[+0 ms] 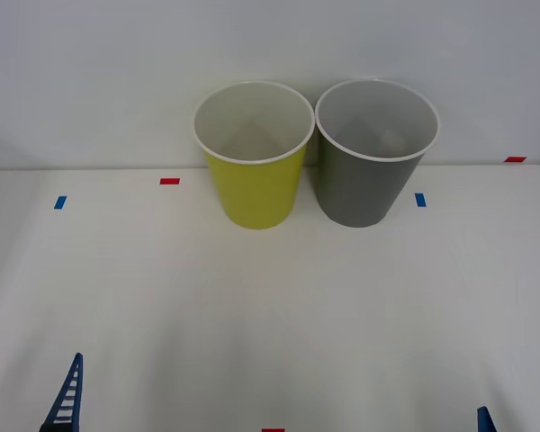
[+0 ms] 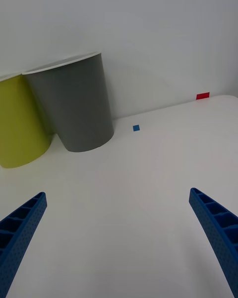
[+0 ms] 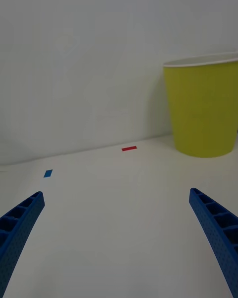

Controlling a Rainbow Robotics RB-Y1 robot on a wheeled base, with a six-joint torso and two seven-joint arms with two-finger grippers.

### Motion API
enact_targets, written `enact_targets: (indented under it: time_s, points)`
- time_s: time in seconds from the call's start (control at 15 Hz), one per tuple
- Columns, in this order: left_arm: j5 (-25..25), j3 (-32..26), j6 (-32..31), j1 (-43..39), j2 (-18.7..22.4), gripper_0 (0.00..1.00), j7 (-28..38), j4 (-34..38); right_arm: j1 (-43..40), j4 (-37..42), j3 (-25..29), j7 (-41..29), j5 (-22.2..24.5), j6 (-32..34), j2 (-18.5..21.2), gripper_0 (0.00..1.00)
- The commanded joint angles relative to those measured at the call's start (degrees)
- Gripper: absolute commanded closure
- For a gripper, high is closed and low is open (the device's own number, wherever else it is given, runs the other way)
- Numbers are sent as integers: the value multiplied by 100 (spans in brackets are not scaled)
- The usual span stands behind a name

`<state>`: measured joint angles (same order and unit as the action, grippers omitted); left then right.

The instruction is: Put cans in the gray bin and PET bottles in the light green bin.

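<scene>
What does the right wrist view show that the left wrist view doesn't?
Right wrist view alone: the gray bin, standing on the table beside the light green bin, with a blue tape mark and a red tape mark past it. Left wrist view alone: a different red tape mark and blue tape mark beside the light green bin. Both: the light green bin, the white table, and that arm's open blue fingers; right gripper, left gripper.
</scene>
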<state>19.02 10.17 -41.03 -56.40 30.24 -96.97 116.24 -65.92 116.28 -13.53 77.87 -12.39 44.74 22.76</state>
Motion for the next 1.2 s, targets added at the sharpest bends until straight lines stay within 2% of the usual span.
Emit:
enact_targets:
  time_s: [0.07, 0.47, 1.2]
  points:
    - [-346, -41, -10, -372, -388, 0, 11, -14, 0, 0, 0, 0, 0, 0, 0, 0]
    - [-505, 64, -19, -565, -449, 0, -15, -295, 0, 0, 0, 0, 0, 0, 0, 0]
    - [-478, 73, -169, -565, -458, 0, 11, -304, 0, 0, 0, 0, 0, 0, 0, 0]
